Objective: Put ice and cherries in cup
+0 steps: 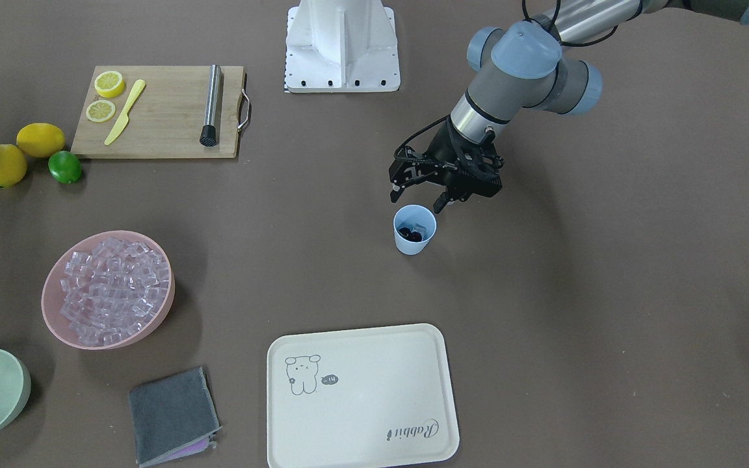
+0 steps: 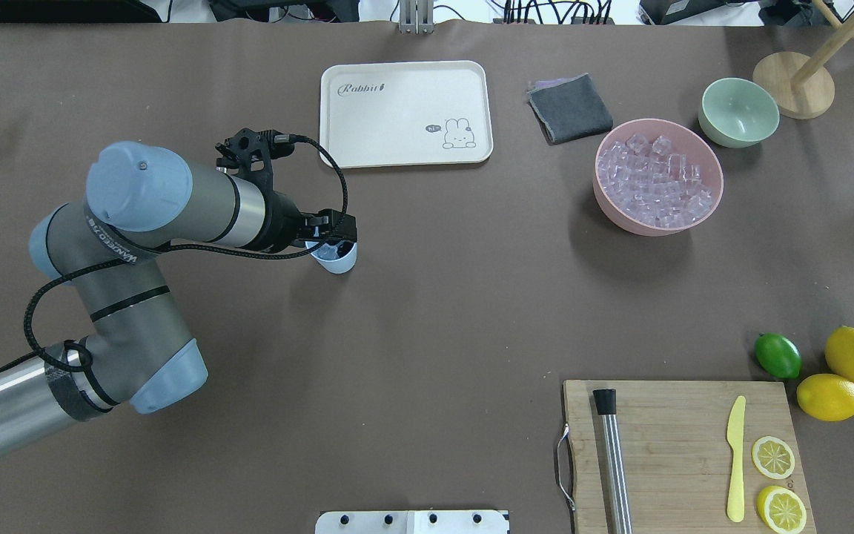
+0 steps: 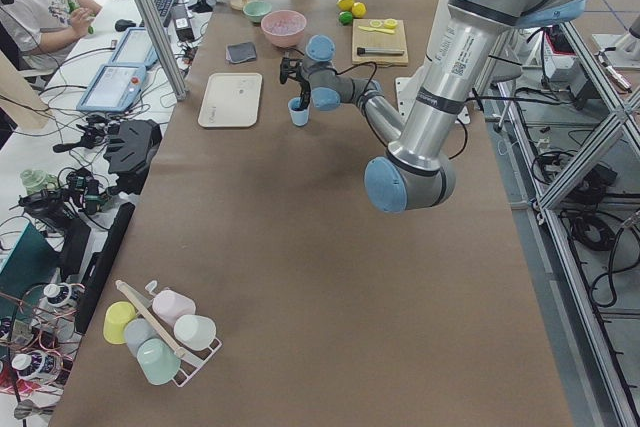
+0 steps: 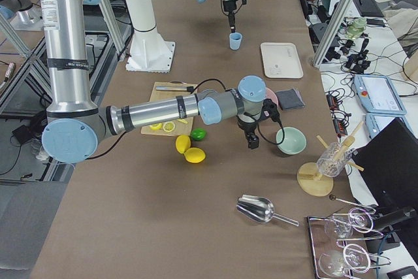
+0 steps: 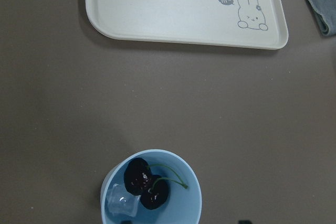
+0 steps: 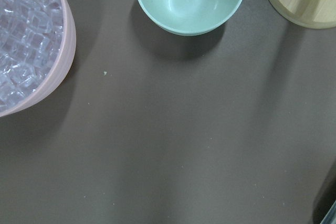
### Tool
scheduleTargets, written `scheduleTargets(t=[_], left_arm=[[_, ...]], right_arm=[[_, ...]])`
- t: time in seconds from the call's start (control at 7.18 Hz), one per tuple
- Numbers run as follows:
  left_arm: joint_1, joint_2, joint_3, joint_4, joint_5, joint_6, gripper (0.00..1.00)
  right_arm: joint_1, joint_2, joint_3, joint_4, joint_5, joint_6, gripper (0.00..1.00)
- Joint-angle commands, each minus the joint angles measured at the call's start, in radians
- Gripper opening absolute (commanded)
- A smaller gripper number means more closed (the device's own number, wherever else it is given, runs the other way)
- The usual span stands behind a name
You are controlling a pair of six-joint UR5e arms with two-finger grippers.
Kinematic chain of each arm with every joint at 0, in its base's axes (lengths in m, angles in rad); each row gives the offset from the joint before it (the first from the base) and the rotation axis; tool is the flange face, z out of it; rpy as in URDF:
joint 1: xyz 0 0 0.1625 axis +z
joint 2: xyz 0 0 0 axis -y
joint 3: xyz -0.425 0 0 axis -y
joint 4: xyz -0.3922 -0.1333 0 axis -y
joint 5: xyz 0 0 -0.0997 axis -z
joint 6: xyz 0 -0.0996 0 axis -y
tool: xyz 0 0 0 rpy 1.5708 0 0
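The light-blue cup (image 1: 415, 229) stands upright in the middle of the table. In the left wrist view two dark cherries (image 5: 144, 182) on a green stem lie inside it beside one clear ice cube (image 5: 122, 205). My left gripper (image 1: 418, 199) hangs open just above the cup's rim, holding nothing. It hides part of the cup (image 2: 338, 257) in the overhead view. The rest of the ice (image 1: 114, 289) is heaped in the pink bowl (image 1: 56, 325). My right gripper (image 4: 251, 140) hovers between the pink bowl and the pale green bowl (image 4: 290, 140); it is empty, but I cannot tell whether it is open or closed.
A cream tray (image 1: 361, 396) lies near the cup and a folded grey cloth (image 1: 173, 413) beside it. A cutting board (image 1: 160, 110) carries lemon slices, a yellow knife and a metal muddler. Two lemons and a lime (image 1: 65, 167) sit next to it. A wooden stand (image 2: 794, 85) is beyond the green bowl.
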Motion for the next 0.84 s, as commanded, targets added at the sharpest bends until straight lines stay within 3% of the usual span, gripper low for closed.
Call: scheduleTargets(t=[0.0, 0.28, 0.42, 0.7], left_arm=[[-0.141, 0.081, -0.075, 0.008, -0.117, 0.045, 0.97], [-0.497, 0.261, -0.073, 0.017, -0.424, 0.328, 0.97], [-0.64, 0.335, -0.038, 0.028, -0.509, 0.515, 0.97], [-0.781, 0.37, 0.101, 0.074, -0.546, 0.819, 0.97]], right_arm=[[0.005, 0.001, 0.004, -0.002, 0.013, -0.001, 0.98], [0.063, -0.027, 0.006, -0.006, 0.058, -0.042, 0.98], [0.116, -0.03, -0.005, -0.021, 0.087, -0.132, 0.98], [0.186, -0.012, 0.003, -0.171, 0.093, -0.267, 0.98]])
